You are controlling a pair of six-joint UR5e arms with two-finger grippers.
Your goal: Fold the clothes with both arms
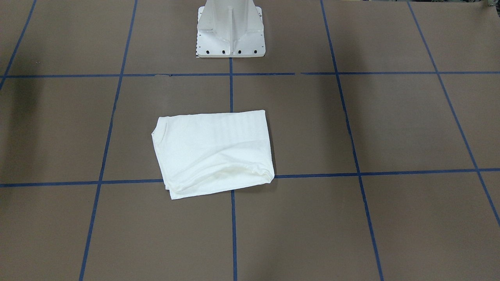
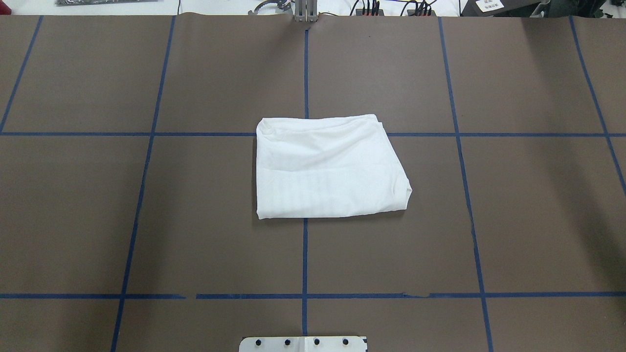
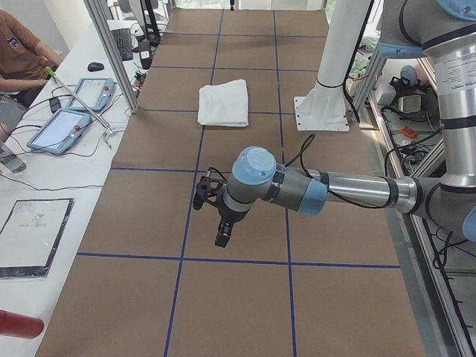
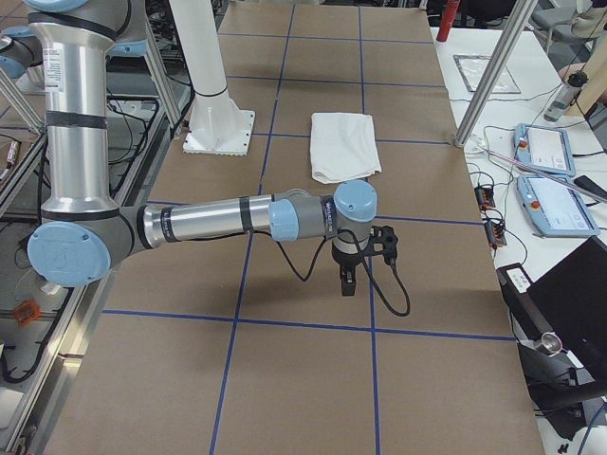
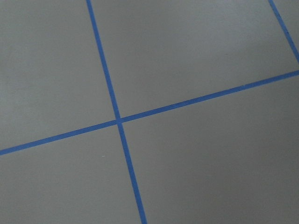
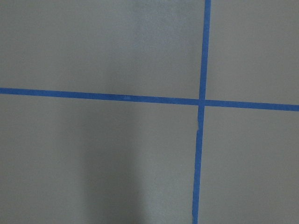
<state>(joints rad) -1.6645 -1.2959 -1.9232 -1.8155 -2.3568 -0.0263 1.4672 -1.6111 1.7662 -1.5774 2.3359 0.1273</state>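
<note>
T-shirt (image 2: 327,168) is found just above the centre of the overhead view, folded into a compact white packet of roughly rectangular outline and laid flat on the brown table (image 2: 513,220). A crossing of the blue tape lines (image 2: 304,254) is covered by its upper part. In the front-facing view the packet is seen left of centre, with a rumpled fold along its lower edge and faint bands showing through the upper layer. The white pedestal base (image 1: 230,31) is set at the top middle of that view, apart from the cloth.

Neither arm is seen in these two views. In the left side view the left arm (image 3: 349,190) is stretched in from the right edge to the middle of the frame, and the left gripper (image 3: 222,236) is pointed down over bare table, well apart from the T-shirt in the upper middle. In the right side view the right arm (image 4: 209,220) is extended from the left edge, and the right gripper (image 4: 347,282) is hung over the table at the centre, below the T-shirt in the frame and not touching it. How far either gripper is parted cannot be told, but nothing is held.

Only brown surface and crossed tape are shown by both wrist cameras.
</note>
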